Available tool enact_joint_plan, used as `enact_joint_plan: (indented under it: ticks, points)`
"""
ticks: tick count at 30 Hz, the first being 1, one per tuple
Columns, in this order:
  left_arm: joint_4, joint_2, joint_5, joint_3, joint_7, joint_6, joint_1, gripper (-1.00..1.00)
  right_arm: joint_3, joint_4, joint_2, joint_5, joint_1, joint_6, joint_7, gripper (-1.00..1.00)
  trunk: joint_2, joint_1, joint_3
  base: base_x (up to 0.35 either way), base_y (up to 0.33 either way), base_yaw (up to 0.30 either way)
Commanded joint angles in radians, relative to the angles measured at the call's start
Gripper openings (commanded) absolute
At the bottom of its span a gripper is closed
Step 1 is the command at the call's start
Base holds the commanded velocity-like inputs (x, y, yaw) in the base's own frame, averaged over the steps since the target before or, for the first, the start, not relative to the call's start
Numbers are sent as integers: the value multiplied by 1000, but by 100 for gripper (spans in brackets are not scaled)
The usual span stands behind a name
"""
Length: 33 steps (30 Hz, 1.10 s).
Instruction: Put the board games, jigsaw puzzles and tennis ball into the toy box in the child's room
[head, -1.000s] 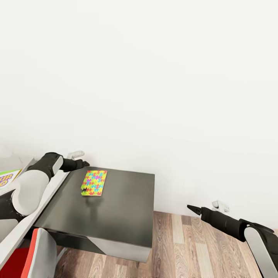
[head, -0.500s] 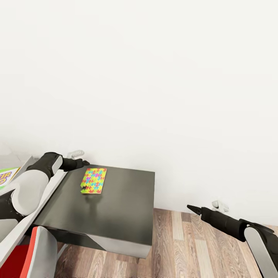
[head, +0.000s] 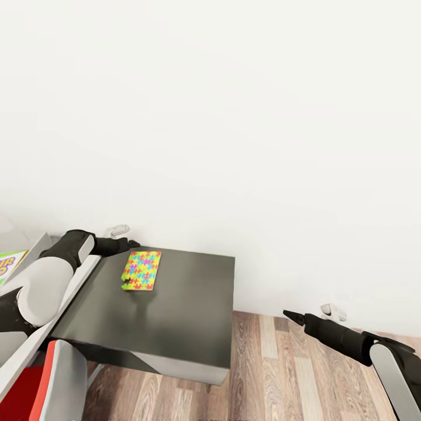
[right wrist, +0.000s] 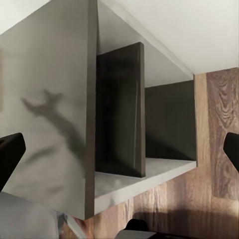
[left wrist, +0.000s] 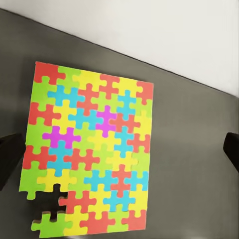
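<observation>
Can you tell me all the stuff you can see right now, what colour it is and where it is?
jigsaw puzzle: one, yellow, red, blue, green and pink, lying flat on the dark wing, one piece missing at a corner.
dark desk wing: one, dark grey, against the wall.
pale desk top: one, pale grey, higher, at far left.
printed box: one, partly seen, green and yellow, on the pale top.
chair: one, red and white, bottom left.
wall: white.
floor: wood planks.
left gripper: black, open, above the puzzle.
right gripper: black, open, over the floor.

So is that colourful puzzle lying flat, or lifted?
Lying flat on the dark desk wing. The jigsaw puzzle rests there, with the left fingers open either side.
</observation>
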Motion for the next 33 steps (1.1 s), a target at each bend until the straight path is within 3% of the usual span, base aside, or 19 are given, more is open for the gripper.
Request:
enact_joint_plan:
  ticks: [1,33]
  points:
    - [-1,0,-11,8,-10,5,-1,100,-2,0,0,9,-1,5,10,100,-2,0,-3,0,0,0]
    - [-2,-2,-12,6,-17,6,-1,100,-5,0,0,9,-1,5,11,100,-2,0,-56,35,27,0]
